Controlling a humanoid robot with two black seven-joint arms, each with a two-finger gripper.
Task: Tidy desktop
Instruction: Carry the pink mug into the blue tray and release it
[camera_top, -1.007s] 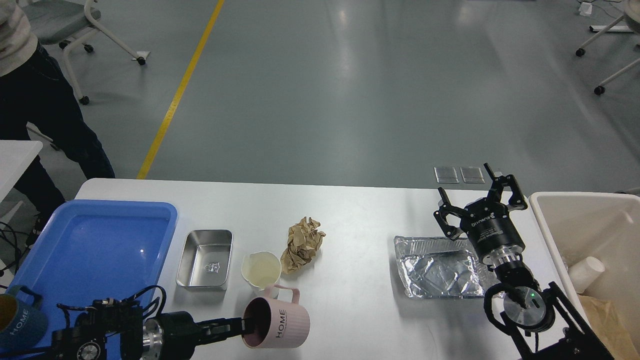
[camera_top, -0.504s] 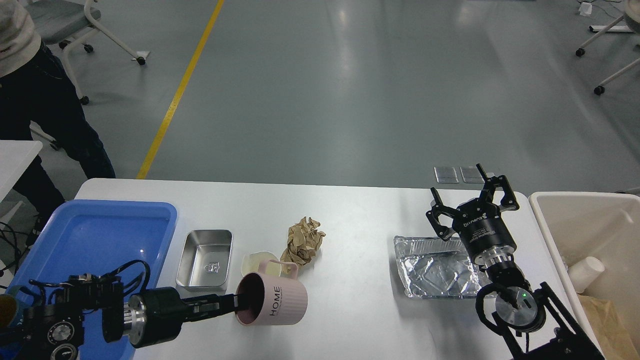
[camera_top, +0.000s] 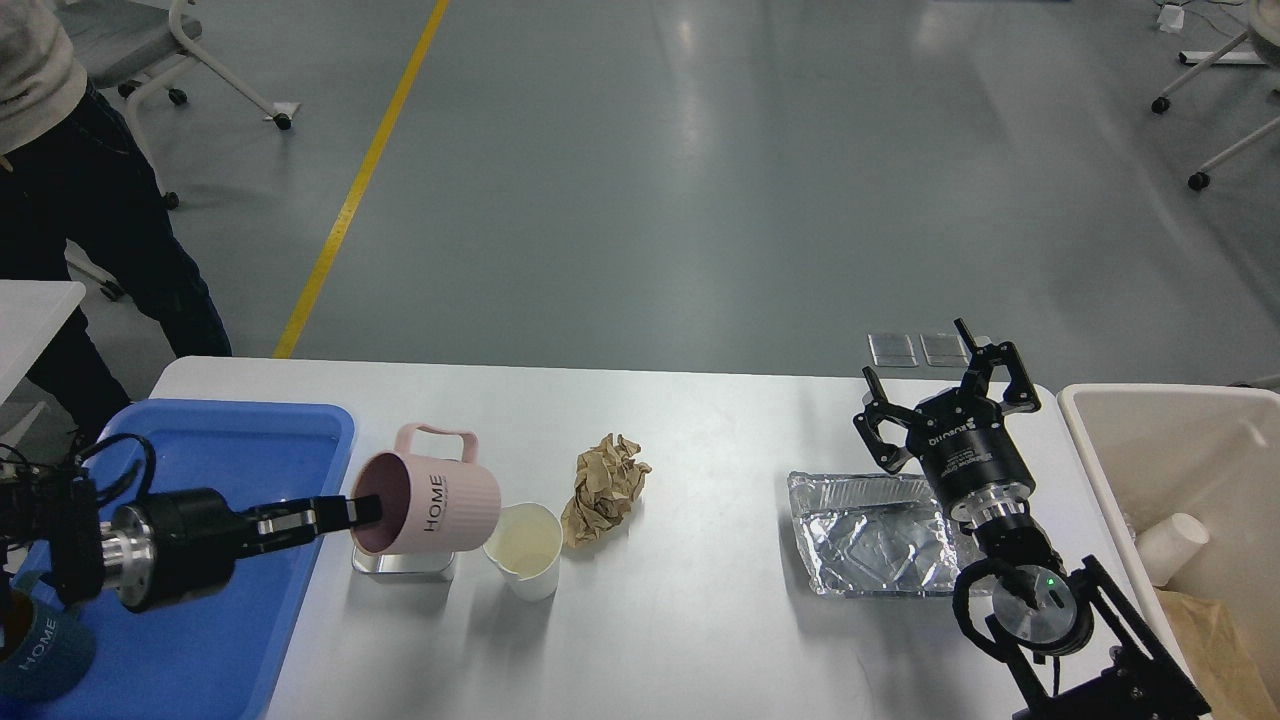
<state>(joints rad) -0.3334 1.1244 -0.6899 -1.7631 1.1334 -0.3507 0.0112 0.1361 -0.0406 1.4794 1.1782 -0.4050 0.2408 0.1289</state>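
The white desktop (camera_top: 700, 620) spans the view. My left gripper (camera_top: 362, 511) is shut on the rim of a pink "HOME" mug (camera_top: 430, 493), held on its side in the air above a steel tin (camera_top: 405, 563) that it mostly hides. A white paper cup (camera_top: 524, 548) and a crumpled brown paper (camera_top: 603, 488) sit to its right. A foil tray (camera_top: 870, 535) lies at right. My right gripper (camera_top: 945, 392) is open and empty above the foil tray's far edge.
A blue plastic tray (camera_top: 200, 440) lies at the left with a dark blue "HOME" mug (camera_top: 35, 650) at its near corner. A beige bin (camera_top: 1160, 440) at the right holds a paper cup and brown paper. A person stands at the far left.
My left gripper has lifted the pink mug off the table and carried it left and back, over the steel tin. The right gripper has shifted slightly left.
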